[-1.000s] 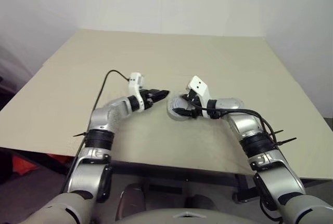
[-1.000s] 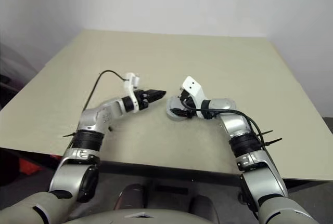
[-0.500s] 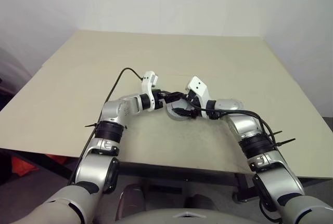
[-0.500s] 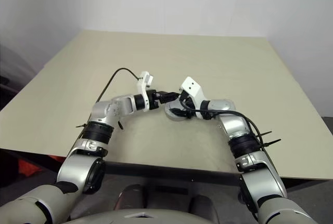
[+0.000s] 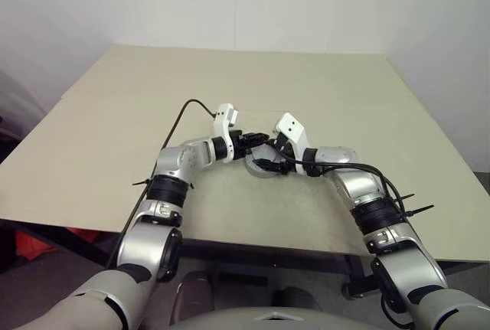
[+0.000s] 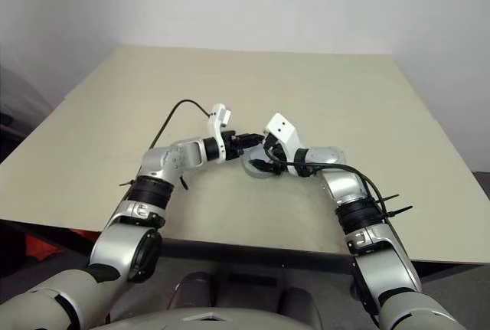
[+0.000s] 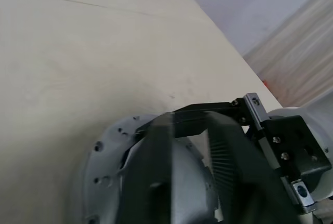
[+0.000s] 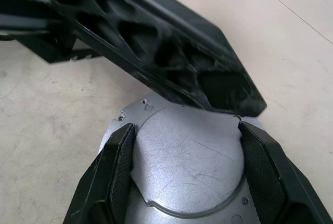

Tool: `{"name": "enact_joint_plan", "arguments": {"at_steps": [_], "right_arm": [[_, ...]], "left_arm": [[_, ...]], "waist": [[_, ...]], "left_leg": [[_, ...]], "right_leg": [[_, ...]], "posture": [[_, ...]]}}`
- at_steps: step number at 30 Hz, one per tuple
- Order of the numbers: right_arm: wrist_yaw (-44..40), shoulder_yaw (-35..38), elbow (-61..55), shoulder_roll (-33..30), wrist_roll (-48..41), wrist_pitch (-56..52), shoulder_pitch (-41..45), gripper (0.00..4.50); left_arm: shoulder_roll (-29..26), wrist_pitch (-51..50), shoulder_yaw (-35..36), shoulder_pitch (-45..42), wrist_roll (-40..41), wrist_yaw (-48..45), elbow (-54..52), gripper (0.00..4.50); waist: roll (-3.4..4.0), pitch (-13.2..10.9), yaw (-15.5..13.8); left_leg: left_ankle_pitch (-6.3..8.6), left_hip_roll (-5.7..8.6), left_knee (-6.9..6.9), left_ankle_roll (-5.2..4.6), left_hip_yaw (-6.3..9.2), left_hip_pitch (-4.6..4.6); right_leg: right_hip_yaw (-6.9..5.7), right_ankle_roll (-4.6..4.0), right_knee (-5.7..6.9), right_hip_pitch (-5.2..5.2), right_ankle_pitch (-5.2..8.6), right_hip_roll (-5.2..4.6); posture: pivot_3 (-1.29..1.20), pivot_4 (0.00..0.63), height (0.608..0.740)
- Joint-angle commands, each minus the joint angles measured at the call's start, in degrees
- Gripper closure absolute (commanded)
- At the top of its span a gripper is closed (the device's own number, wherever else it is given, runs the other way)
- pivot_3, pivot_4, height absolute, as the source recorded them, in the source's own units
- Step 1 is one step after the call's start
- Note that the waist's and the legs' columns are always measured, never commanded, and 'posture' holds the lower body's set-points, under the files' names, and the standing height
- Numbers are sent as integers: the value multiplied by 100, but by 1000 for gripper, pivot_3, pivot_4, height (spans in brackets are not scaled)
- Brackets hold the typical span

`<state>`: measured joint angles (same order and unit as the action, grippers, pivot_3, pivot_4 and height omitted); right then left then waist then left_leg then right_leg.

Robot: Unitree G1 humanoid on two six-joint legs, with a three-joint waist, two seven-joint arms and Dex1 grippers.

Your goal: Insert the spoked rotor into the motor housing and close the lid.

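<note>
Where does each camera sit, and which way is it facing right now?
Head pair: on the head, looking forward and down at the table; both arms show, left gripper and right gripper meeting at the motor housing.
Left wrist: along the left gripper, onto the motor housing and the right gripper.
Right wrist: along its own fingers, which clasp the motor housing; the left gripper crosses over it.
Shared: all see the motor housing.

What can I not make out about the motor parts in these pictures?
- Inside of the motor housing, right wrist view: its silvery face covers it, so whether the spoked rotor is in cannot be told.
- Housing, head views: small, and largely covered by the left gripper and right gripper.
- Housing, left wrist view: the blurred left gripper stands in front.
</note>
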<state>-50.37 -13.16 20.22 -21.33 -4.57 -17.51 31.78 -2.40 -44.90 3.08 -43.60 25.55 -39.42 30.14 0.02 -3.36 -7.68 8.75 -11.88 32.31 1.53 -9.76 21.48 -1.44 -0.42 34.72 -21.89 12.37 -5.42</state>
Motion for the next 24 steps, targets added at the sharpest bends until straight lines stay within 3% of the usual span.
{"name": "enact_joint_plan", "arguments": {"at_steps": [1, 10, 24], "right_arm": [[81, -158, 314, -67, 247, -140, -184, 1445], [109, -153, 322, -78, 262, -138, -174, 1445], [168, -41, 437, -36, 169, -248, -22, 1445]], "left_arm": [[40, -92, -17, -155, 133, -141, -127, 4460], [-80, -377, -384, 52, -100, -84, -408, 4460], [-231, -1166, -239, 158, 17, 272, -414, 4460]], "waist": [[0, 0, 3], [0, 0, 11], [2, 0, 24]], "left_leg": [[0, 0, 0, 0, 0, 0], [0, 0, -2, 0, 0, 0], [0, 1, -10, 0, 0, -23]], "right_leg": [[0, 0, 0, 0, 0, 0], [1, 1, -3, 0, 1, 0], [2, 40, -9, 23, 24, 0]], "posture": [[0, 0, 740], [0, 0, 740], [0, 0, 740]]}}
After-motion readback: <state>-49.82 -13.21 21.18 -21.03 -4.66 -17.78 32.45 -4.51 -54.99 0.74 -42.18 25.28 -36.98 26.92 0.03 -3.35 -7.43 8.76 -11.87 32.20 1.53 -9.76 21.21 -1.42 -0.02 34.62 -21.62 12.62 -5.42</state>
